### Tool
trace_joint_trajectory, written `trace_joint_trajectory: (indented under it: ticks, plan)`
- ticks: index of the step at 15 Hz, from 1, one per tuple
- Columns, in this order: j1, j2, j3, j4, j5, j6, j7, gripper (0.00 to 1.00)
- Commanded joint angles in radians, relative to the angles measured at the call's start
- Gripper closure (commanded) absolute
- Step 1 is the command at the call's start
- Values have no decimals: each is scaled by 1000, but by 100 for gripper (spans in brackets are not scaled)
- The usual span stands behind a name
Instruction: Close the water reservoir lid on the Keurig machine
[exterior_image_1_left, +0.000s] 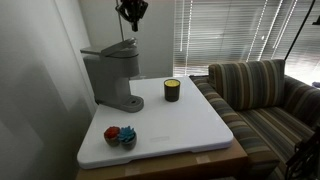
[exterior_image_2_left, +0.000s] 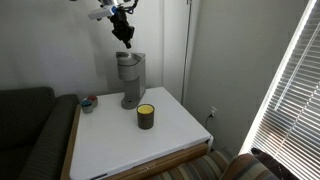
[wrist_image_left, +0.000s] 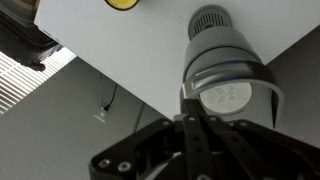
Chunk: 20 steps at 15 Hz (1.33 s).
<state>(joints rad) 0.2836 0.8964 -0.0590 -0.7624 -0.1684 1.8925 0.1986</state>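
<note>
Gripper (wrist_image_left: 190, 120) hovers above the Keurig (wrist_image_left: 225, 75), jaws pressed together; machine stands upright, lid emblem too blurred to read.

The white surface (exterior_image_1_left: 185, 125) carries one Keurig machine (exterior_image_1_left: 112, 78), one dark jar (exterior_image_1_left: 172, 90) with a yellow top, and two small pots (exterior_image_1_left: 121, 137). One striped couch (exterior_image_1_left: 262, 92) stands beside it.

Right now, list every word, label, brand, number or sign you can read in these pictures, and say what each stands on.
Readable text: none in any view.
Pale round mark on top of the grey plastic coffee machine, wrist view: possibly a logo, too blurred to read.
Dark glass jar with yellow candle, in both exterior views: no label can be made out, too small to tell.
</note>
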Motion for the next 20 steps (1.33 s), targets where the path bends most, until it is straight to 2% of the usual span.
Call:
trace_joint_trajectory:
  ticks: [1,8,20]
  plan:
    - [-2,-11,2,40,13,-127,4,100]
    - [-22,12,38,83,85,-126,-7,100]
    - [-5,52,40,44,161,-122,17,100]
